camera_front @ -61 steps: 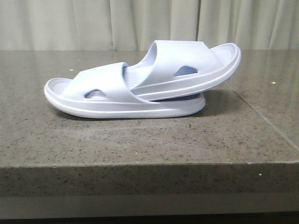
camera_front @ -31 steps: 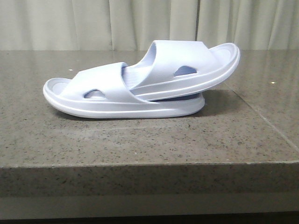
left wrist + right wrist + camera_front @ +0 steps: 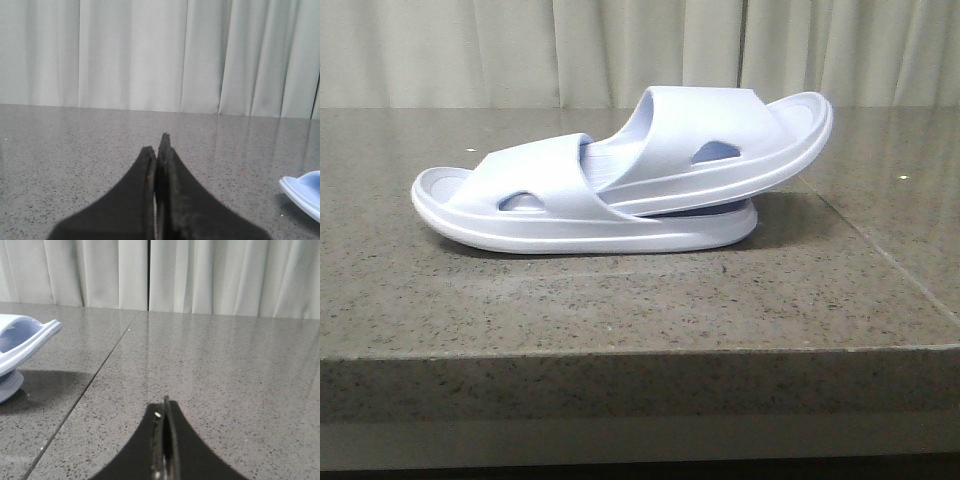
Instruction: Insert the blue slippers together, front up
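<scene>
Two pale lavender-blue slippers lie nested in the middle of the table in the front view. The lower slipper (image 3: 535, 205) rests flat on its sole. The upper slipper (image 3: 720, 150) has one end pushed under the lower one's strap and its other end tilted up to the right. No gripper shows in the front view. In the left wrist view my left gripper (image 3: 157, 145) is shut on nothing, with an edge of a slipper (image 3: 302, 192) off to one side. My right gripper (image 3: 164, 407) is shut and empty too, and the raised slipper end (image 3: 25, 342) is well apart from it.
The grey speckled stone table (image 3: 620, 300) has a front edge (image 3: 640, 352) near the camera and a seam (image 3: 880, 250) running back on the right. Pale curtains (image 3: 620, 50) hang behind the table.
The nested slippers have shifted very slightly to the left; otherwise nothing has visibly changed.
</scene>
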Robot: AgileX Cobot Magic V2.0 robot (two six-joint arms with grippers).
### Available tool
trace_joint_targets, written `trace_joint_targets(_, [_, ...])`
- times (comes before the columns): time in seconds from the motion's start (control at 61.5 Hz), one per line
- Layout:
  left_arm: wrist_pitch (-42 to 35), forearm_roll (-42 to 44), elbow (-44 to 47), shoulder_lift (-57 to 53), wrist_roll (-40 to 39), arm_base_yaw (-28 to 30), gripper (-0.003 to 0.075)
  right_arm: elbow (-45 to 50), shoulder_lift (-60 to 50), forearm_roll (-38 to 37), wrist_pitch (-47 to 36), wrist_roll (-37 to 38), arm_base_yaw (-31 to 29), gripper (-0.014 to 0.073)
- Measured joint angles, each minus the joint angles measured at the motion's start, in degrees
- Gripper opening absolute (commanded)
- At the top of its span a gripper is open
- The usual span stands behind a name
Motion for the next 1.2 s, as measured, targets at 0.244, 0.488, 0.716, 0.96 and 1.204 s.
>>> trace_joint_targets(0.244, [0.00, 0.00, 0.00, 0.00, 0.00, 0.00, -0.0020, 0.05, 0.00, 0.00, 0.00, 0.00, 0.00, -0.0118])
trace_joint_targets(0.488, [0.00, 0.00, 0.00, 0.00, 0.00, 0.00, -0.0020, 0.05, 0.00, -6.27, 0.00, 6.17, -0.50, -0.0118])
trace_joint_targets(0.716, [0.00, 0.00, 0.00, 0.00, 0.00, 0.00, -0.0020, 0.05, 0.00, -9.74, 0.00, 10.21, -0.73, -0.0118])
trace_joint_targets(0.96, [0.00, 0.00, 0.00, 0.00, 0.00, 0.00, -0.0020, 0.05, 0.00, -10.17, -0.02, 10.89, -1.36, -0.0118])
trace_joint_targets(1.204, [0.00, 0.00, 0.00, 0.00, 0.00, 0.00, -0.0020, 0.05, 0.00, -10.27, -1.18, 13.63, -1.96, -0.0118])
